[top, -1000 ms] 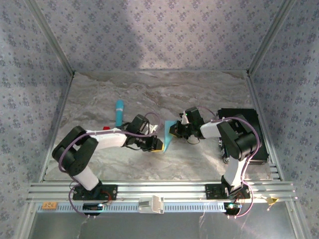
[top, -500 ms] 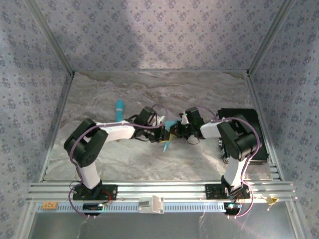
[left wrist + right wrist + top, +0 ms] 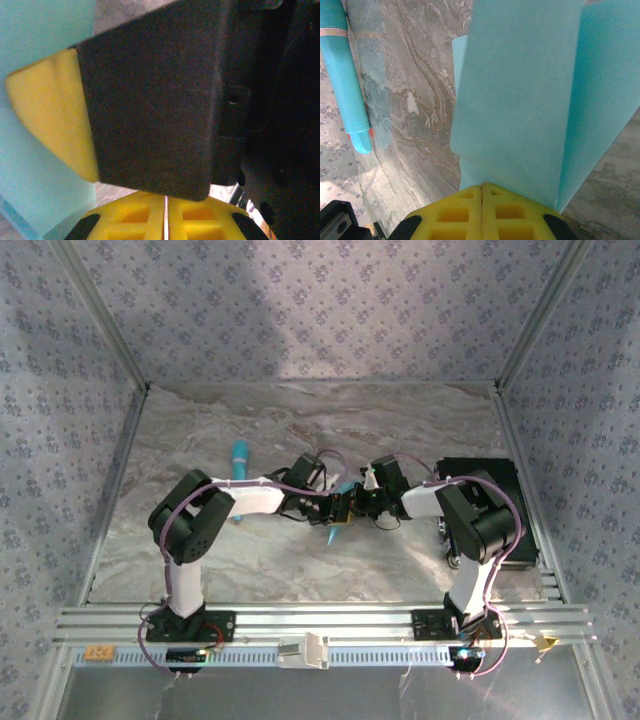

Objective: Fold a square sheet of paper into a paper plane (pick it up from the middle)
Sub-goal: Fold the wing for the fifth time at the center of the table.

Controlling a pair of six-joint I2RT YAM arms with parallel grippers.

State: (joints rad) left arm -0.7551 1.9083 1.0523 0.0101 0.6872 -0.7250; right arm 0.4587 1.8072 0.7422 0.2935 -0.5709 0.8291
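Note:
The square sheet of paper (image 3: 333,532), light cyan-blue and folded into layers, hangs between both grippers at the table's middle, its pointed end toward the near edge. My right gripper (image 3: 353,504) is shut on it; in the right wrist view the yellow fingertips (image 3: 482,188) pinch the folded paper (image 3: 520,100). My left gripper (image 3: 337,508) presses up against the right one, shut (image 3: 165,201), with a thin pale line in its seam. In the left wrist view the right gripper's black finger (image 3: 150,100) blocks the front, with paper (image 3: 30,175) at the left.
A turquoise pen-like stick (image 3: 239,462) lies on the marble table behind the left arm, and its length runs down the left of the right wrist view (image 3: 342,75). A black box (image 3: 512,476) sits at the right edge behind the right arm. Patterned walls enclose three sides.
The left arm has swung right, bringing its gripper up against the right gripper, and its jaws have closed. The paper now shows less from above. The right arm stayed still.

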